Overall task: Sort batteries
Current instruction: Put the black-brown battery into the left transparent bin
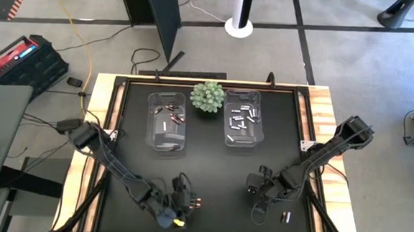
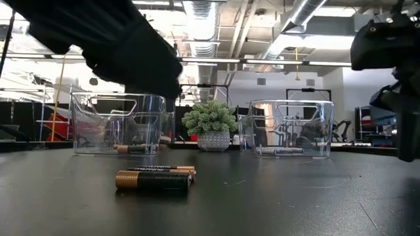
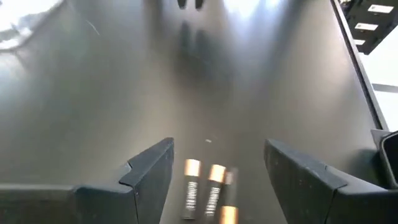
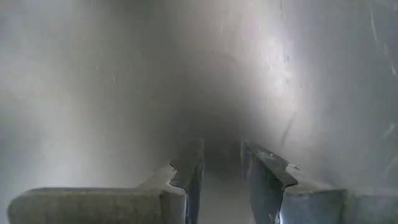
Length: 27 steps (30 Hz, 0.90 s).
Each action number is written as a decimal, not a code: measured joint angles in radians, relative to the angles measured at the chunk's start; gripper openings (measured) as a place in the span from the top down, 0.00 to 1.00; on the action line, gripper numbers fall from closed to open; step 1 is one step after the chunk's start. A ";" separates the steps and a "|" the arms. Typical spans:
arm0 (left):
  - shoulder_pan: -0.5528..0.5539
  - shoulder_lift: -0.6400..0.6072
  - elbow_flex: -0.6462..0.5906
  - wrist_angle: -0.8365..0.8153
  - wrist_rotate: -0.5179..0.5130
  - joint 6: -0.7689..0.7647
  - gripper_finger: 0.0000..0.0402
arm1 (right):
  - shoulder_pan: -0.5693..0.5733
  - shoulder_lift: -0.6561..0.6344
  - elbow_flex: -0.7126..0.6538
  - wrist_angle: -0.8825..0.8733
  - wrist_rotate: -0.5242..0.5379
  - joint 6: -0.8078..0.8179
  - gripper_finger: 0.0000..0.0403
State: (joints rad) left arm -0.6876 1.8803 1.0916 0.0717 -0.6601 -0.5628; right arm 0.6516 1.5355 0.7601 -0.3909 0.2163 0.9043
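Three dark batteries with copper ends (image 3: 208, 193) lie side by side on the black table near its front edge, and they also show in the low view (image 2: 154, 178). My left gripper (image 3: 219, 149) hangs open just above and behind them (image 1: 186, 200), one finger to each side, touching nothing. My right gripper (image 4: 222, 149) hovers over bare table at the near right (image 1: 254, 194), its fingers apart with nothing between them. Two more small batteries lie to its right.
Two clear bins stand at the back. The left one (image 1: 167, 122) holds dark batteries and the right one (image 1: 241, 118) holds silvery ones. A green spiky plant (image 1: 207, 96) sits between them. The table's middle is bare black surface.
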 joint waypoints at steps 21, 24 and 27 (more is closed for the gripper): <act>-0.064 0.167 0.135 -0.143 0.066 -0.149 0.39 | -0.012 -0.040 0.000 -0.012 -0.011 -0.067 0.69; -0.066 0.165 0.135 -0.145 0.073 -0.152 0.39 | -0.012 -0.040 0.000 -0.010 -0.011 -0.059 0.69; -0.067 0.167 0.135 -0.128 0.072 -0.127 0.39 | -0.012 -0.040 0.000 -0.009 -0.011 -0.048 0.69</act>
State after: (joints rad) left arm -0.7547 2.0468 1.2263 -0.0565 -0.5877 -0.6895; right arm 0.6392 1.4956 0.7605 -0.4004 0.2050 0.8561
